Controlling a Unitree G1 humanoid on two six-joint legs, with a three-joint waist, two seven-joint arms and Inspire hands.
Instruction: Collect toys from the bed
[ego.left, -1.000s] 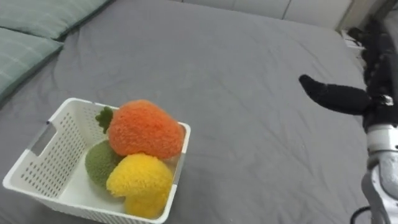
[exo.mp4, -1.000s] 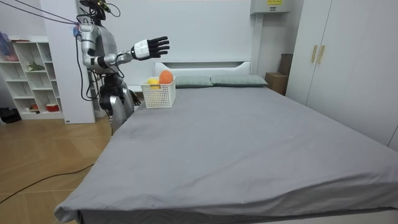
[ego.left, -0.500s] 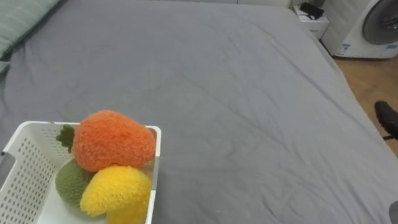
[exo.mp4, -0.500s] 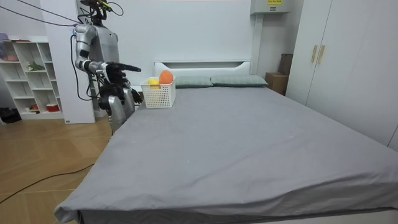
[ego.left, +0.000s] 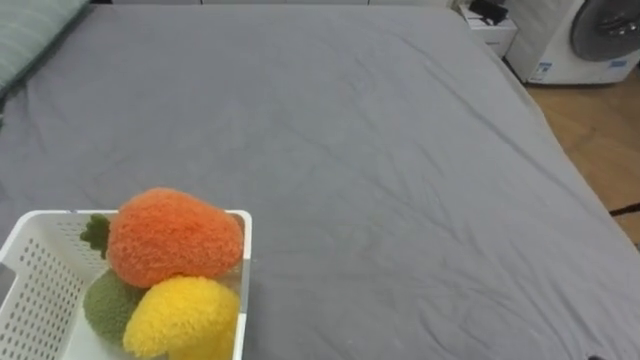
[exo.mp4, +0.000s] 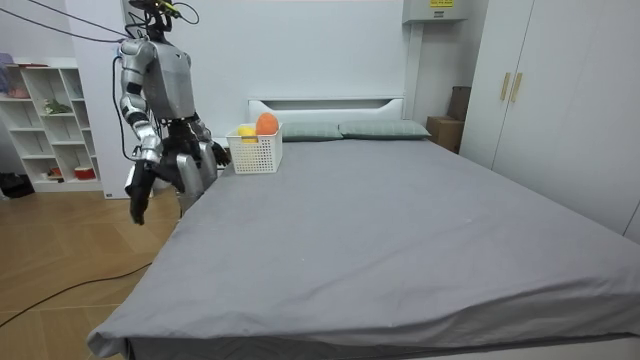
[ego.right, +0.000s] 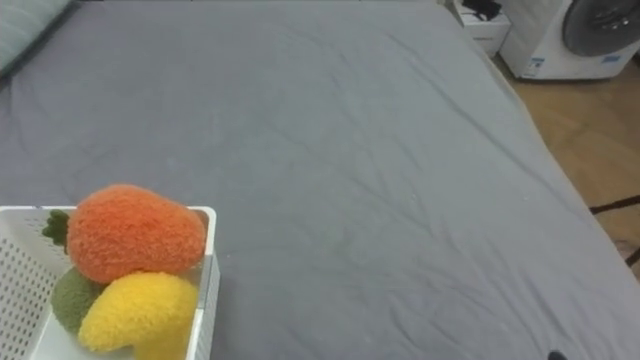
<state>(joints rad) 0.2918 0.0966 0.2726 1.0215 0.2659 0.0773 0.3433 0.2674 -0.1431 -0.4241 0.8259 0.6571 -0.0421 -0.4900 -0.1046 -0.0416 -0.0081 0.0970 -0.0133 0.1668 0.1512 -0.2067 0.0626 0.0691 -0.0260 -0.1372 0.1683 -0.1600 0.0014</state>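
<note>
1. So, left eye view. The basket (ego.left: 40, 285) sits on the bed (ego.left: 380, 170) at the lower left of my view, partly cut off by the frame.
2. All the toys I can find are inside it. The orange toy (ego.left: 175, 237) lies on top and reaches the basket's right wall. The yellow toy (ego.left: 185, 315) is just below it on the near side, touching it. The green toy (ego.left: 105, 305) is tucked under the orange one, to the left.
3. A pillow (ego.left: 25, 30) shows at the upper left corner. A washer (ego.left: 600, 35) stands on the wood floor (ego.left: 590, 130) past the bed's far right corner.
4. Right eye view. Same layout: the basket is in the lower left corner with the three toys packed against one another.
5. Room view. The robot stands upright at the bed's side on the room view's left, near the headboard (exo.mp4: 325, 103) and just beside the basket. The orange and yellow toys stick up above the rim.
6. The right hand (exo.mp4: 136, 205) hangs low beside the leg, over the floor and well apart from the basket. It is open, and it grasps no toy.
7. I take the left hand (exo.mp4: 216, 152) to be the dark shape at hip height next to the basket. I cannot tell its state.
8. A shelf (exo.mp4: 50, 120) stands behind the robot, and a wardrobe (exo.mp4: 560, 100) on the room view's right.
</note>
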